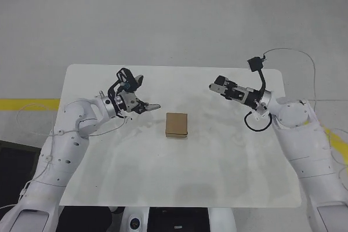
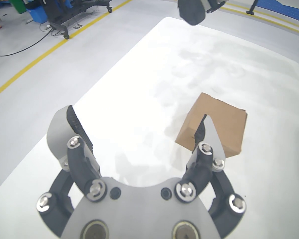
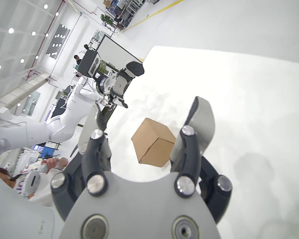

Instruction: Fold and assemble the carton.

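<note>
A small brown carton point(image 1: 176, 124) stands closed as a box near the middle of the white table point(image 1: 127, 180). It appears too in the left wrist view as the carton point(image 2: 221, 125) and in the right wrist view as the carton point(image 3: 152, 143). My left gripper point(image 1: 146, 93) hovers left of the carton and a little farther back, apart from it; its fingers point(image 2: 72, 125) are spread open and hold nothing. My right gripper point(image 1: 216, 86) hangs to the carton's right and farther back, open and empty, its fingers point(image 3: 201, 120) well clear of the box.
The table around the carton is bare. A loose cable point(image 1: 296, 55) arcs over the table's far right corner. Yellow floor lines point(image 1: 23, 104) run beside the table.
</note>
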You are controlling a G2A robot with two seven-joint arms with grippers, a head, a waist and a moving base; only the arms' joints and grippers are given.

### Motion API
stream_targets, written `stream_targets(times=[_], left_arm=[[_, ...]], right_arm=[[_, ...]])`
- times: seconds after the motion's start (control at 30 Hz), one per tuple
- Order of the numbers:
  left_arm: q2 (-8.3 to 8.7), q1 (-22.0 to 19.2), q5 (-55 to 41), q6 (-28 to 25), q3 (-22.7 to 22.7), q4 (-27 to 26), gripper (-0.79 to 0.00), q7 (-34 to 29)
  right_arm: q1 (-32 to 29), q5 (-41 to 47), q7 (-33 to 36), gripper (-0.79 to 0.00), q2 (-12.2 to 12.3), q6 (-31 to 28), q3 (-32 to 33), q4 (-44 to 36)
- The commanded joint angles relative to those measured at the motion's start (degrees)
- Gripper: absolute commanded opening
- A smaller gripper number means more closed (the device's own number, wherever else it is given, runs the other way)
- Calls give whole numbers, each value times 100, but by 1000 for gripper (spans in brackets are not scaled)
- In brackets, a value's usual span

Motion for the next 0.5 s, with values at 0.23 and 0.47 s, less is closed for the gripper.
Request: stream_targets(times=[0.23,0.47], left_arm=[[64,-286,-254,268,-425,364,0,-298],[120,-355,-75,282,-596,376,0,-363]], right_arm=[[186,-933,-526,0,122,-399,472,-48],[341,-1557,-780,0,172,-157,586,-199]])
